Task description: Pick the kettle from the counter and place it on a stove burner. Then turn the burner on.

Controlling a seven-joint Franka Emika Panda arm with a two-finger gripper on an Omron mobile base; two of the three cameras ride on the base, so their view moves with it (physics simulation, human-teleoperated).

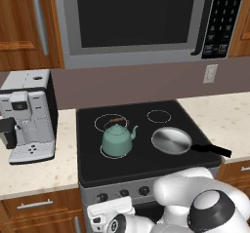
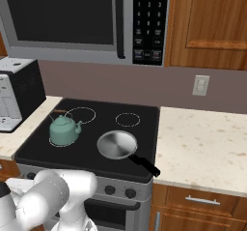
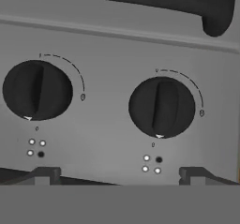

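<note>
Round black knobs [image 3: 161, 107], brushed-steel panel [image 3: 108, 63]

the coffee machine [image 1: 27, 115] is cut off at the left picture edge. the microwave [image 2: 82, 20] is cropped at the top. the stove's front knobs [image 1: 122, 194] are partly hidden behind the arm.

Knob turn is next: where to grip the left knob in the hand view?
Take the left knob by its raised centre bar, coming straight onto its face. The bar runs up-down in the hand view, so the open fingers, set side by side, can pinch its flanks.
</note>
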